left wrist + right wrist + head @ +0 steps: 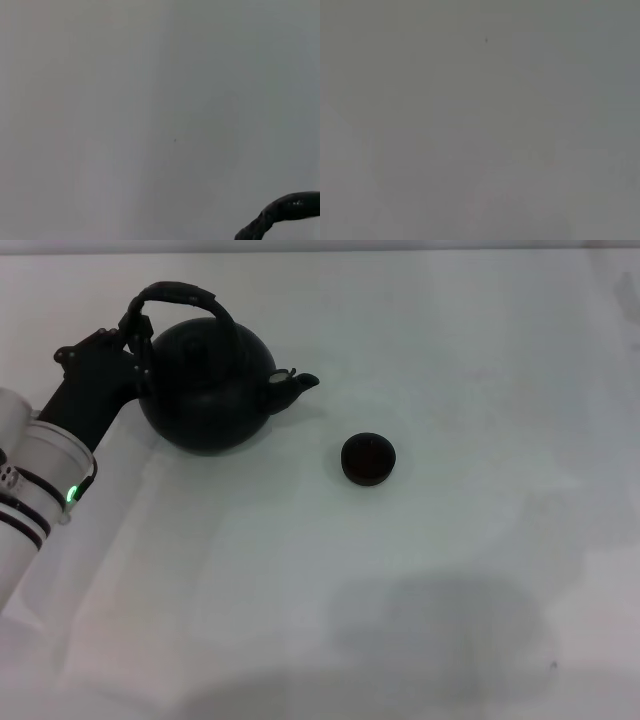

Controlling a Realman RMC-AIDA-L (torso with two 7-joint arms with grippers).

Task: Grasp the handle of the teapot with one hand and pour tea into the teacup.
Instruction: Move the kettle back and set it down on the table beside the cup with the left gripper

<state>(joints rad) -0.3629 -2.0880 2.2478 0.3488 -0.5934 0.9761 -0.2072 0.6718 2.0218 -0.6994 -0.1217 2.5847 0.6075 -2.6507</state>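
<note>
The round black teapot (205,390) stands on the white table at the back left, its short spout (297,383) pointing right toward the teacup. Its arched handle (185,295) loops over the top and leans a little to the left. My left gripper (138,342) is at the left end of the handle, black against the black pot. A short piece of the handle (285,212) shows in the left wrist view. The tiny dark teacup (368,458) sits upright on the table, a short way right of the spout and nearer to me. My right gripper is out of view.
The white table (400,590) stretches across the head view, with its far edge at the top. A soft shadow lies on it near the front. The right wrist view shows only plain grey surface.
</note>
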